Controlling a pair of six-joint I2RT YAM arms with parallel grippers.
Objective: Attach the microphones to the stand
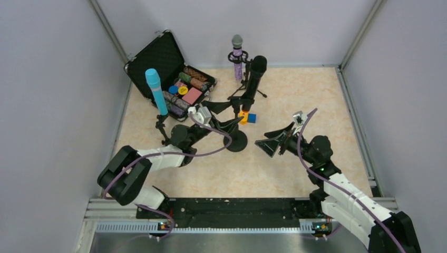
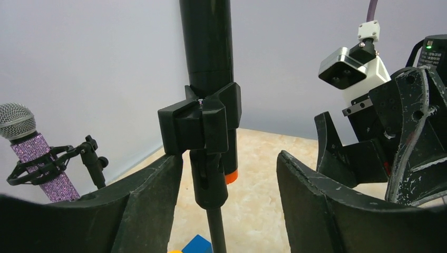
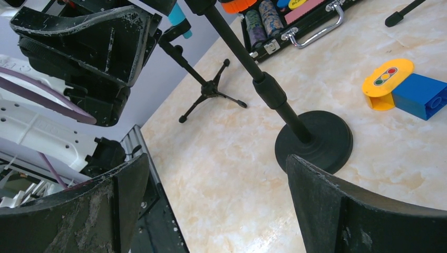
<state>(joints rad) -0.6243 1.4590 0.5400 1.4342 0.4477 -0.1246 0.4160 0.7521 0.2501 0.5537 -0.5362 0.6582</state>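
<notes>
The black microphone (image 1: 255, 74) with an orange end (image 2: 231, 176) sits upright in the clip (image 2: 200, 124) of a round-based stand (image 1: 235, 140). My left gripper (image 1: 230, 117) is open, its fingers (image 2: 147, 211) either side of the stand's joint without touching it. My right gripper (image 1: 273, 141) is open and empty, well above the table to the right of the stand's base (image 3: 316, 139). The glittery purple microphone (image 1: 237, 57) sits in a tripod stand's clip at the back and shows in the left wrist view (image 2: 31, 153). The light-blue microphone (image 1: 156, 92) stands in a tripod stand (image 3: 208, 92) at the left.
An open black case (image 1: 168, 74) with coloured items lies at the back left. A blue block (image 1: 252, 118) and a yellow piece (image 3: 387, 79) lie by the stand. Grey walls enclose the table on three sides.
</notes>
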